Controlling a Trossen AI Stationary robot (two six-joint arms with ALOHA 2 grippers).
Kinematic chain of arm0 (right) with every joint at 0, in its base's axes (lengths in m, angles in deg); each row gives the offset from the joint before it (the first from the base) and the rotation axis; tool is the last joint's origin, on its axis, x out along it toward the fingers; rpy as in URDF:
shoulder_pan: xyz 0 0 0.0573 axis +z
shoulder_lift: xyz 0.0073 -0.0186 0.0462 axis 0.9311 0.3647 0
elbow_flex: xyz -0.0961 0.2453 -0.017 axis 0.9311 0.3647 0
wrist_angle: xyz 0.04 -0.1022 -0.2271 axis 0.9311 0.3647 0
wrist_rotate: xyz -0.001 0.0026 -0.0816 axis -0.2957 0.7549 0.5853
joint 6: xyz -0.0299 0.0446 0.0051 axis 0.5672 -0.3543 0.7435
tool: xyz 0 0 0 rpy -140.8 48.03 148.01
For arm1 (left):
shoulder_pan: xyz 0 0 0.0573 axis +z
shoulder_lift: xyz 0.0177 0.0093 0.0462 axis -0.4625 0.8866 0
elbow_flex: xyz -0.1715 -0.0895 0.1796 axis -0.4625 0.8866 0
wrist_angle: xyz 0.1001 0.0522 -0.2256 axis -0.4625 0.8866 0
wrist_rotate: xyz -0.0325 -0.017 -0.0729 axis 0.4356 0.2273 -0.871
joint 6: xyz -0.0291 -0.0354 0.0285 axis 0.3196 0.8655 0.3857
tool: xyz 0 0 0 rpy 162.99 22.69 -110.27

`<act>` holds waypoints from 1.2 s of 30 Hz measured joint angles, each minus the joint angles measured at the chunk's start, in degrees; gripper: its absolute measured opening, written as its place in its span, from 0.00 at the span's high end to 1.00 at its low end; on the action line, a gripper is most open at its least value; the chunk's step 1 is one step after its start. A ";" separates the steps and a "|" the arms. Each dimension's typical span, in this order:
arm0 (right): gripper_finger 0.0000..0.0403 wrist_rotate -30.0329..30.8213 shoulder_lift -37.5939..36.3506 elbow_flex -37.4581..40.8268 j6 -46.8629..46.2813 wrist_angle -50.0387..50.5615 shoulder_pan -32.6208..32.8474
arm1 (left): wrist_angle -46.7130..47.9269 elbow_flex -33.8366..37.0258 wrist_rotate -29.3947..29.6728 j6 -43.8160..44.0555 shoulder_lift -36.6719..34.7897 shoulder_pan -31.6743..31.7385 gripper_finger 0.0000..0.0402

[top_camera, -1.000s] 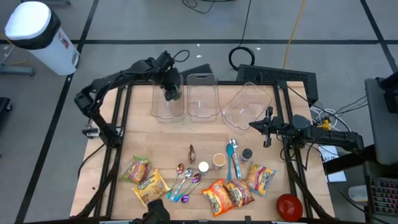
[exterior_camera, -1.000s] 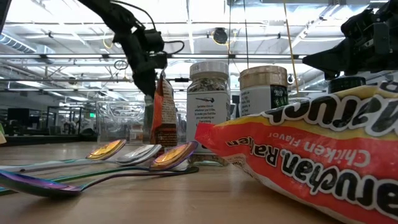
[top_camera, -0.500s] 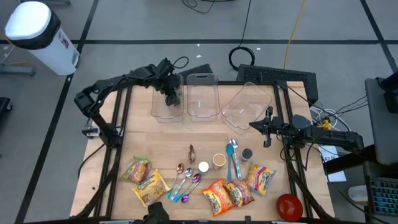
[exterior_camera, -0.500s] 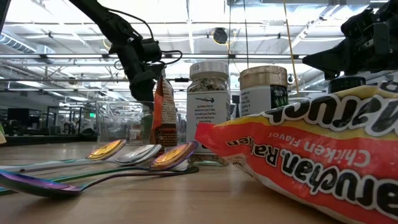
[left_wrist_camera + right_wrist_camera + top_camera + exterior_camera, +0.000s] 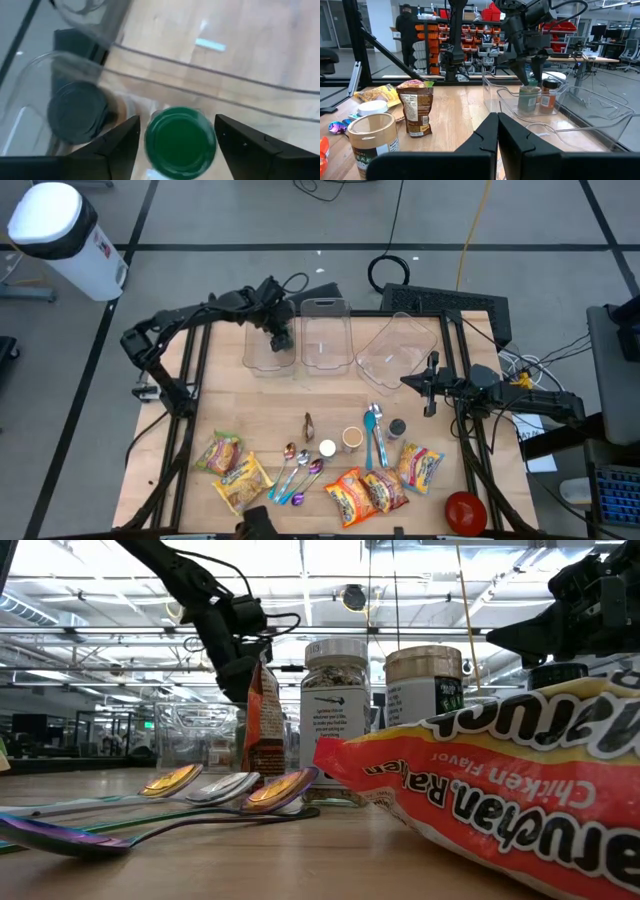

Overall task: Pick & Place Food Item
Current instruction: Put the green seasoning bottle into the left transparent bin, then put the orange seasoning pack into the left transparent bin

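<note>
My left gripper (image 5: 282,337) is open inside the left clear bin (image 5: 256,356) at the table's far side. Its fingers stand on either side of a jar with a green lid (image 5: 180,142), with narrow gaps showing. The jar stands upright on the bin floor, seen in the right wrist view (image 5: 529,97), beside a dark-lidded jar (image 5: 77,112). My right gripper (image 5: 430,385) is shut and empty, hovering right of centre.
Two more clear bins (image 5: 324,340) (image 5: 398,348) stand along the far edge. Ramen packs (image 5: 365,492), snack bags (image 5: 225,455), spoons (image 5: 300,475), small jars (image 5: 350,438) and a brown pouch (image 5: 308,423) lie on the near half. A red bowl (image 5: 465,512) sits at the near right.
My left gripper has lowered a little within the left bin. The right arm has kept still.
</note>
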 joint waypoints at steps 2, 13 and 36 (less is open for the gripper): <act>1.00 0.00 0.01 -0.01 0.02 0.00 0.01 | 0.09 0.00 2.05 0.64 0.00 -0.32 0.31; 1.00 0.01 0.01 -0.01 0.02 0.00 0.00 | 0.35 0.00 3.67 1.88 -3.86 -0.53 0.25; 1.00 0.02 0.01 0.01 0.02 0.00 -0.01 | 14.01 -0.07 -14.40 13.74 -15.65 -21.57 0.29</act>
